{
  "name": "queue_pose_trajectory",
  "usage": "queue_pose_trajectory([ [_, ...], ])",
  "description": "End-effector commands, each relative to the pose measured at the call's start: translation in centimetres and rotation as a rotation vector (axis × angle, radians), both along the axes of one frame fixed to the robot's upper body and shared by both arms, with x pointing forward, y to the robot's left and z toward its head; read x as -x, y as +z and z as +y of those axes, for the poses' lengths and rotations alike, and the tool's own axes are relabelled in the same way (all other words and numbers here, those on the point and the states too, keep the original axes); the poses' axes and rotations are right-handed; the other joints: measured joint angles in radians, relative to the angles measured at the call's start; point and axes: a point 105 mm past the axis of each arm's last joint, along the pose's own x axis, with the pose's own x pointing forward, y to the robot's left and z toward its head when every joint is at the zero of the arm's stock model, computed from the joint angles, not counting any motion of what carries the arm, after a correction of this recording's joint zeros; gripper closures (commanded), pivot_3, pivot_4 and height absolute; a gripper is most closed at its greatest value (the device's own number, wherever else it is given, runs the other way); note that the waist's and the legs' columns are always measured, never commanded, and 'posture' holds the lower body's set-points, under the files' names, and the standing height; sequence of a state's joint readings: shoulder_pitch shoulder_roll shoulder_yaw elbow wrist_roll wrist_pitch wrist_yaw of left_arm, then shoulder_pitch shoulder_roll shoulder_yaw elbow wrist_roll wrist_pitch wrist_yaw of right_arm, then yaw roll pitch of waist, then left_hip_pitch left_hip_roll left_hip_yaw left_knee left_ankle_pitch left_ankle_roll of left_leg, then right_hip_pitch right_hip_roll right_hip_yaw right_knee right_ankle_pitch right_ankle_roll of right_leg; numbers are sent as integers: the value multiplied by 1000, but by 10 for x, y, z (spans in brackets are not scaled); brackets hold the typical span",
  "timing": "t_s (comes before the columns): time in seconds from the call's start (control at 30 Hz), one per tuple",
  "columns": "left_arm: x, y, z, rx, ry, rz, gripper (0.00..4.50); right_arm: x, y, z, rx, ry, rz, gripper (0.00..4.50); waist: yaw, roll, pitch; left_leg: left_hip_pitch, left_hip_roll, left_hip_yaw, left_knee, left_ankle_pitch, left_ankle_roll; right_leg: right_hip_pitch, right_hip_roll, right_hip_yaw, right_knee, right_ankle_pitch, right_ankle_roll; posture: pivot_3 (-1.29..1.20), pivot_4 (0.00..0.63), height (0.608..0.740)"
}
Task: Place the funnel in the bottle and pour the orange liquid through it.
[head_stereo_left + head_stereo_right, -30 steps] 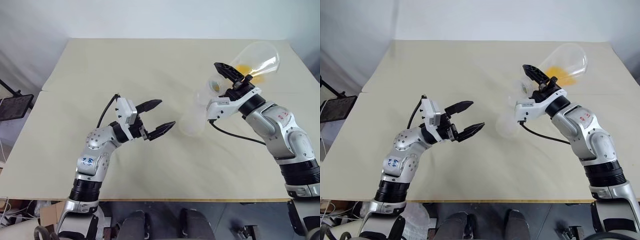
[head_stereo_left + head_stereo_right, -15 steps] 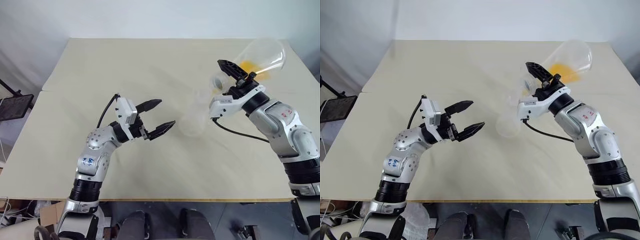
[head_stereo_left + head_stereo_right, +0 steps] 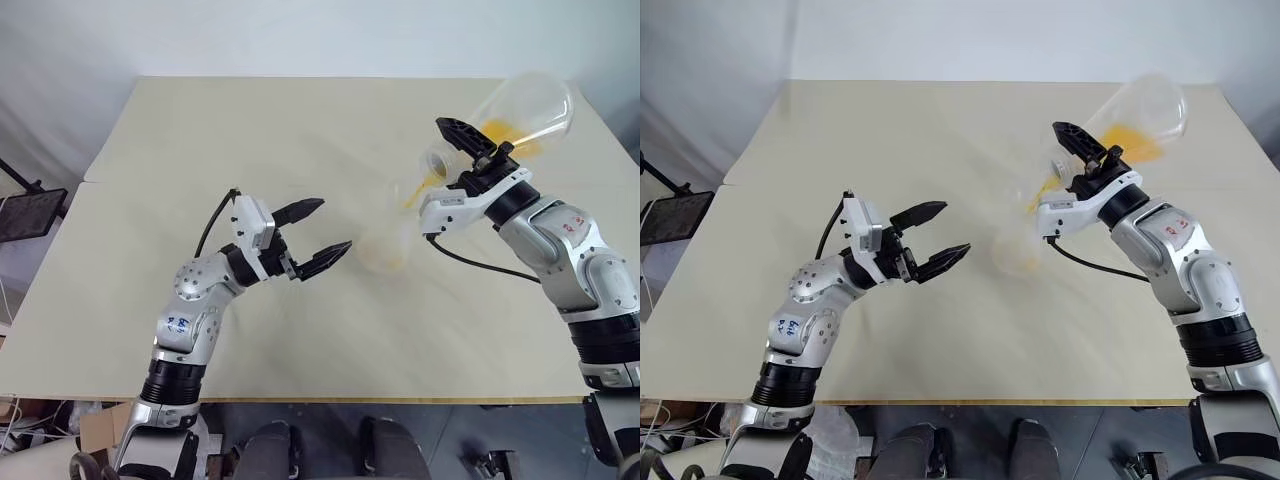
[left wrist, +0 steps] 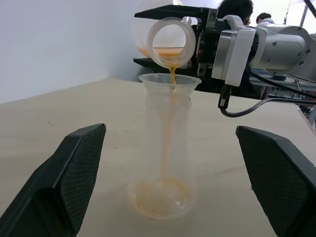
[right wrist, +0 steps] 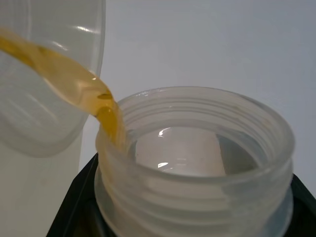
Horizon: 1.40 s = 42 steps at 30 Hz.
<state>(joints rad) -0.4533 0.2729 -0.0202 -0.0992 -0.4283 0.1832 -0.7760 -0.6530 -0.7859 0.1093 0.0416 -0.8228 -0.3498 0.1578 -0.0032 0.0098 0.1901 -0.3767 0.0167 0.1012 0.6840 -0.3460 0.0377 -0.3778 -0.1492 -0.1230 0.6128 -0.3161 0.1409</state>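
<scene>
Flask mouth (image 5: 195, 163), clear and threaded, sat close to camera. Orange liquid (image 5: 74, 81) ran out over its rim at 9 o'clock toward the 10 o'clock side. Black jaws flanked the neck below.

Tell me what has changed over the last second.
The right gripper has tipped the flask a little further, and the orange liquid now streams from its mouth through the funnel and pools in the bottle. The open left gripper and the bottle have stayed put.
</scene>
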Motion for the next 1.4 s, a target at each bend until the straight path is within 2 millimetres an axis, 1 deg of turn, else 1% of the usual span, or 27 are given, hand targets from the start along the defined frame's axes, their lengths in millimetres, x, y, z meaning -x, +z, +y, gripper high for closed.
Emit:
queue_pose_trajectory([
  [0.03, 6, 7, -4, 10, -9, -49, 0, 5, 20, -1, 17, 2, -79, 2017, 0, 0, 0, 0, 0, 0, 0, 0, 0, 0, 0, 0, 0, 0, 0, 0, 150, 740],
  [0.87, 5, 7, -3, 12, 7, -52, 0, 6, 23, 1, 57, 3, -135, 2017, 0, 0, 0, 0, 0, 0, 0, 0, 0, 0, 0, 0, 0, 0, 0, 0, 150, 740],
  [1.4, 6, 7, -5, 4, -2, -60, 0, 8, 25, 2, 50, 3, -156, 2017, 0, 0, 0, 0, 0, 0, 0, 0, 0, 0, 0, 0, 0, 0, 0, 0, 150, 740],
])
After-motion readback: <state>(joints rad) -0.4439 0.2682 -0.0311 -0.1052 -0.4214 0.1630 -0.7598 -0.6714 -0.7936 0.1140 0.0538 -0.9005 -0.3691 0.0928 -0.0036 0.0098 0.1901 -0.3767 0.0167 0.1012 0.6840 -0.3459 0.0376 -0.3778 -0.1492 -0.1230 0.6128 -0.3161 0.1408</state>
